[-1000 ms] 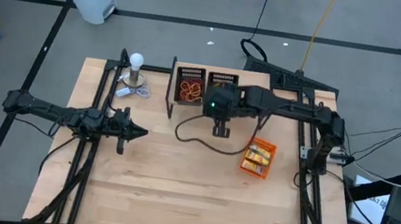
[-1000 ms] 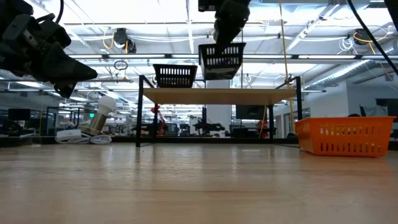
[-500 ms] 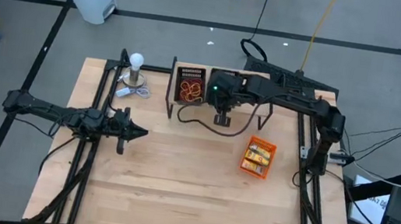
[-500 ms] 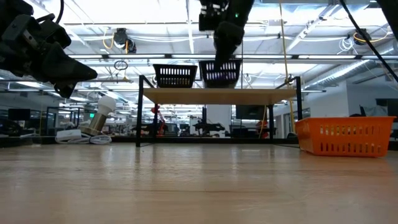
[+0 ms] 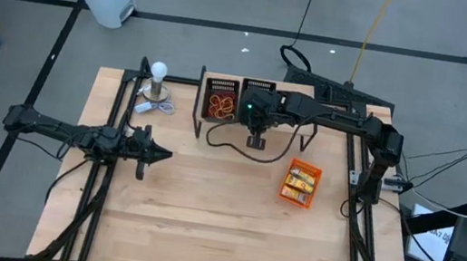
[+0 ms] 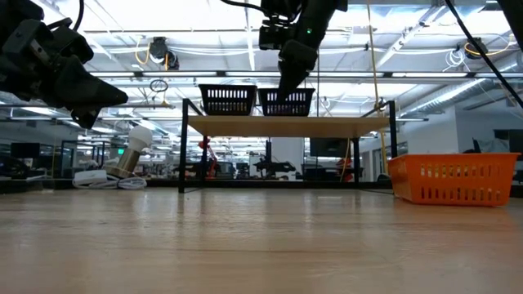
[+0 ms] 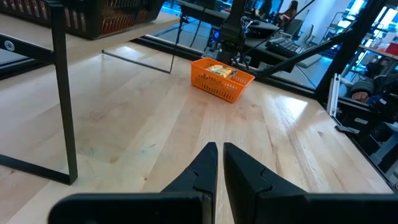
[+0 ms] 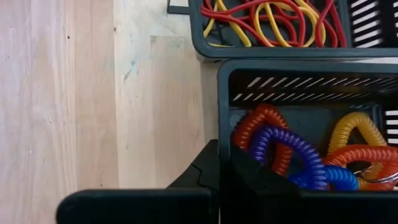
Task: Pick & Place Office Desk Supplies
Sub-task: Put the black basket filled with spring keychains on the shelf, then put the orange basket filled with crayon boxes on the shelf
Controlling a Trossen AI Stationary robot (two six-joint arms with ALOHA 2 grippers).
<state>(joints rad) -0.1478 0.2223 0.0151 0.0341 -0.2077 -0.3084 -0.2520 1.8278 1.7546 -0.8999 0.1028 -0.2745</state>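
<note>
1. Both sets of jaws are sitting closed: the right gripper [image 5: 256, 141] is pinching the near rim of the right-hand black mesh bin [image 6: 287, 101], while the left gripper [image 5: 142, 171] is holding nothing, its fingers [image 7: 208, 167] nearly touching above the bare wooden table [image 5: 202, 227].
2. Compared with a second ago, the right arm is standing farther back, and the bin it is gripping is now resting level on the raised wooden shelf [image 6: 286, 125] beside the left-hand black mesh bin [image 6: 229, 99] (earlier it was hanging above and in front of the shelf).
3. Coiled rings in blue, orange and yellow [image 8: 298, 152] are lying inside the gripped bin, right by the right gripper's fingers [image 8: 208, 168].
4. Red and yellow rubber bands [image 8: 273, 18] are filling the neighbouring bin, the two bins sitting just beside each other.
5. An orange plastic mesh bin [image 5: 301, 184] holding yellow packets [image 7: 219, 70] is sitting on the table, well apart from the shelf.
6. The left arm is waiting at the table's left side, unchanged since then.
7. A white bulb-shaped object on a round metal base [image 5: 159, 83] is standing near the far-left corner.
8. A black cable [image 5: 230, 145] is drooping from the right arm across the table in front of the shelf.
</note>
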